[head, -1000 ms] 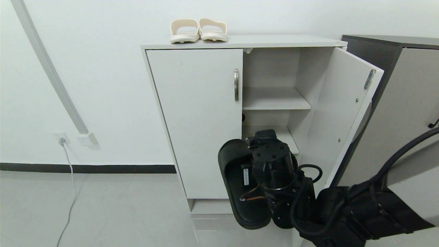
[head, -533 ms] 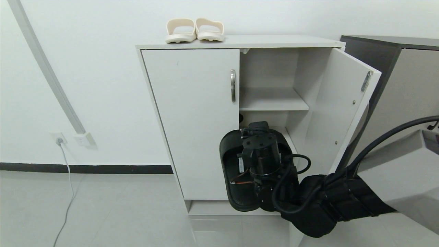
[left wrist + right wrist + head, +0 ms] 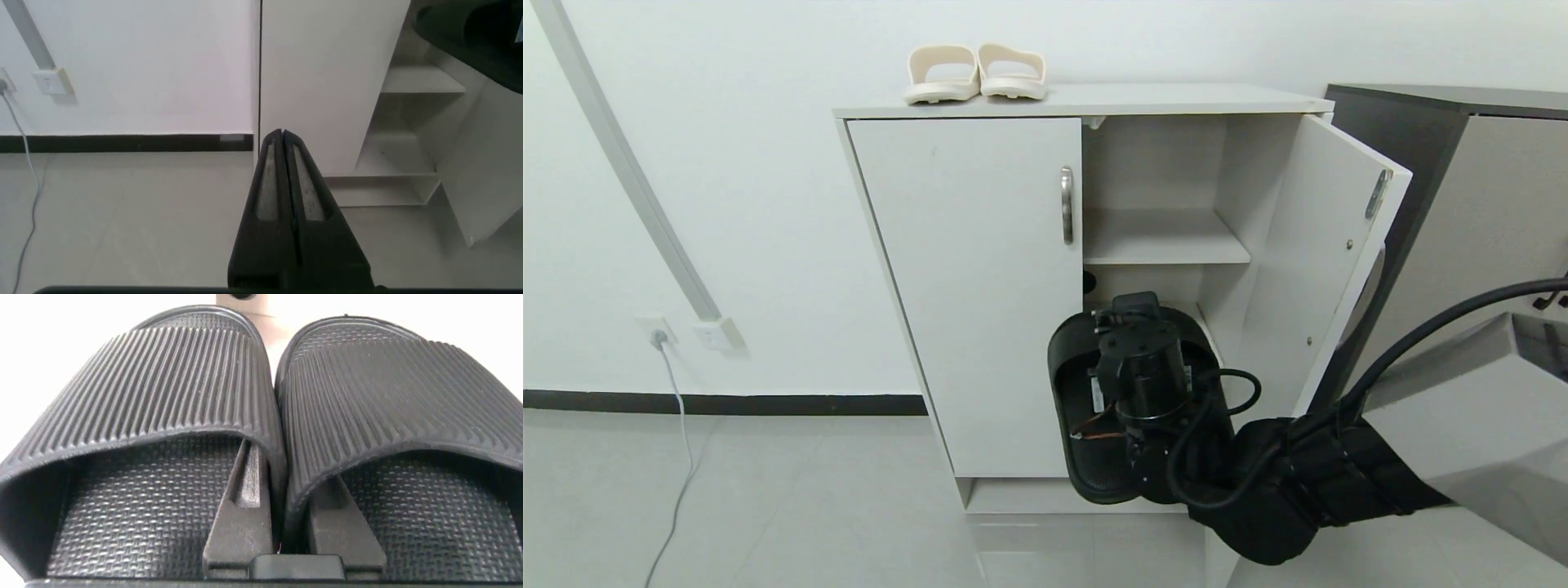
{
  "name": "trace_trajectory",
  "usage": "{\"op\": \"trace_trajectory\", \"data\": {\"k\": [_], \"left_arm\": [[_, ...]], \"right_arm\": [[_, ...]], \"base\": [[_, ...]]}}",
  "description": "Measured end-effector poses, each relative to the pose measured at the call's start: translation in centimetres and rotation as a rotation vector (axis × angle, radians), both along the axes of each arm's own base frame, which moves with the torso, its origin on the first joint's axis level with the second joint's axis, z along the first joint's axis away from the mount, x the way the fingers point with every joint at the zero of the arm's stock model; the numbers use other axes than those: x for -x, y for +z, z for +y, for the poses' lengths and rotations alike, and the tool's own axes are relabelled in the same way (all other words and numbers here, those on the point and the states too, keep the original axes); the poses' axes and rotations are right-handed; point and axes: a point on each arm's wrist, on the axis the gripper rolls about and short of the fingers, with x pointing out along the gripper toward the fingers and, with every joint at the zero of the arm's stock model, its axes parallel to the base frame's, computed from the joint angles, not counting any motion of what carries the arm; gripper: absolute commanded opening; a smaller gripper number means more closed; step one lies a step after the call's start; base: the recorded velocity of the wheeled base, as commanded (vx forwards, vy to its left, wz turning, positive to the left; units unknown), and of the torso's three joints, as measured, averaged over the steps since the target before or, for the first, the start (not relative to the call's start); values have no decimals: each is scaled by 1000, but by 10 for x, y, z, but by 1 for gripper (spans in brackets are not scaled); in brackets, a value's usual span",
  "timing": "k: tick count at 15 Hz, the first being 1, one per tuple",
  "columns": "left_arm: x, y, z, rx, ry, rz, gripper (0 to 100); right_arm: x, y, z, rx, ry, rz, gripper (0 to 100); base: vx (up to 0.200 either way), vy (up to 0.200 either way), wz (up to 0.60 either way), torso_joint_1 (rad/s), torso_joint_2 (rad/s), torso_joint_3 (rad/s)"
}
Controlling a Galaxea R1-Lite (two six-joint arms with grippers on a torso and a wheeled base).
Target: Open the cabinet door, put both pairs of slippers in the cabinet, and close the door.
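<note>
A white cabinet (image 3: 964,286) stands against the wall, its left door shut and its right door (image 3: 1323,261) swung open. Inside, the upper shelf (image 3: 1164,241) is bare. A beige pair of slippers (image 3: 976,72) lies on the cabinet top. My right gripper (image 3: 286,510) is shut on the black pair of slippers (image 3: 1078,392), pinching their inner side walls together. It holds them toes-up at the mouth of the lower compartment. My left gripper (image 3: 282,143) hangs shut and empty above the floor, left of the cabinet front.
A dark grey cabinet (image 3: 1462,204) stands close behind the open door on the right. A wall socket with a cable (image 3: 658,336) is at the left, and grey floor tiles lie in front of the cabinet.
The head camera has shifted, so the cabinet sits further left in the picture. My right arm has carried the black slippers in towards the lower compartment.
</note>
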Motion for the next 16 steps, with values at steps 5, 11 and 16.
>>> {"op": "trace_trajectory", "data": {"k": [5, 11, 16], "left_arm": [[0, 0, 0, 0, -1, 0, 0], [0, 0, 0, 3, 1, 0, 0], [0, 0, 0, 3, 1, 1, 0]], "right_arm": [[-5, -9, -7, 38, -20, 21, 0], [-4, -23, -18, 88, -35, 57, 0], [2, -25, -26, 106, -39, 73, 0]], "base": [[0, 0, 0, 0, 0, 0], [0, 0, 0, 0, 0, 0], [0, 0, 0, 0, 0, 0]]}}
